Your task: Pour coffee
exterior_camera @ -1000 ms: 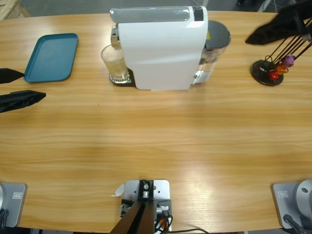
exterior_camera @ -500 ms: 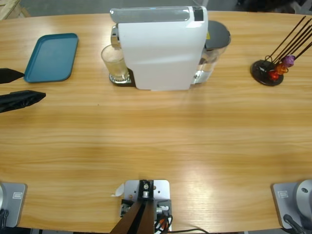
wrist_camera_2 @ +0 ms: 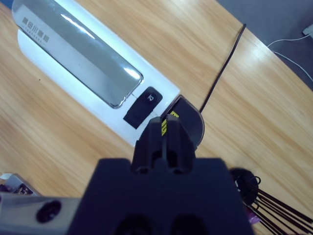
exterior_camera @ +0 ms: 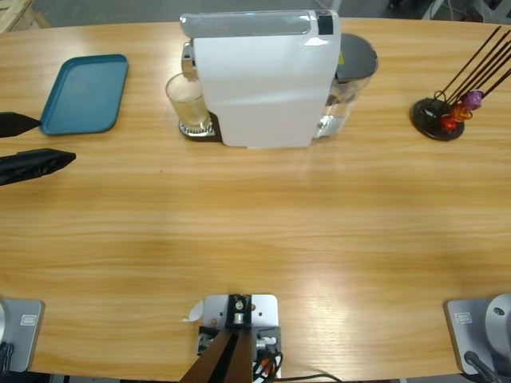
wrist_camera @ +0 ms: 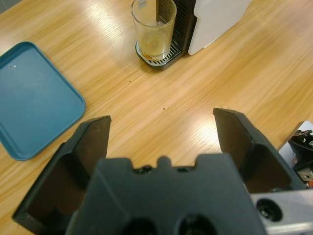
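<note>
Left tool [wrist_camera: 161, 139], jaws spread and empty, faces my glass [wrist_camera: 153, 30] on the drip tray of the white coffee machine [exterior_camera: 263, 76]; right tool [wrist_camera_2: 164, 142], jaws together, hangs above it. A fair depth of pale coffee [wrist_camera: 152, 49] shows in the glass, the same as earlier. Nearby: teal tray [exterior_camera: 85, 93], capsule stand [exterior_camera: 439, 116]; open bench [exterior_camera: 255, 231] between tool and glass
</note>
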Robot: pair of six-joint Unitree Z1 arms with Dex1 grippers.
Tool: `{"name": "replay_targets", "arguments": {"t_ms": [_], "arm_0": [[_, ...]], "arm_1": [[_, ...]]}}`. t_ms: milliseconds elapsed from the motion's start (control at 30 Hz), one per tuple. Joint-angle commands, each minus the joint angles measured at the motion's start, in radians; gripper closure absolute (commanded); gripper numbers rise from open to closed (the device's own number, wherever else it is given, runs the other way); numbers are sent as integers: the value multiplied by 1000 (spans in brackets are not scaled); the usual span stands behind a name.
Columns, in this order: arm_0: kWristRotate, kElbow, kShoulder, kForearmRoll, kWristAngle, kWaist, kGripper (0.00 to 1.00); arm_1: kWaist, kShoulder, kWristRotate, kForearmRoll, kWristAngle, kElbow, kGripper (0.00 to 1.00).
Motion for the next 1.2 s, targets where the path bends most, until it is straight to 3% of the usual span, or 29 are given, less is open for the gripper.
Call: {"name": "replay_targets", "arguments": {"t_ms": [33, 200, 400, 433, 500, 1200], "arm_0": [[9, 26, 22, -10, -14, -3, 92], [9, 25, 23, -10, -16, -3, 92], [10, 25, 24, -10, -21, -3, 92], [10, 25, 23, -10, -21, -3, 92], [10, 25, 23, -10, -21, -3, 92], [10, 24, 26, -10, -18, -3, 92]], "arm_1": [[-10, -30, -6, 10, -19, 26, 620], [-10, -72, -3, -7, -37, 78, 602], [-10, 35, -8, 19, -28, -29, 619], [-10, 56, -10, 28, -24, -57, 663], [-10, 97, -11, 41, -6, -101, 991], [-9, 162, -19, 53, 45, -57, 1000]]}}
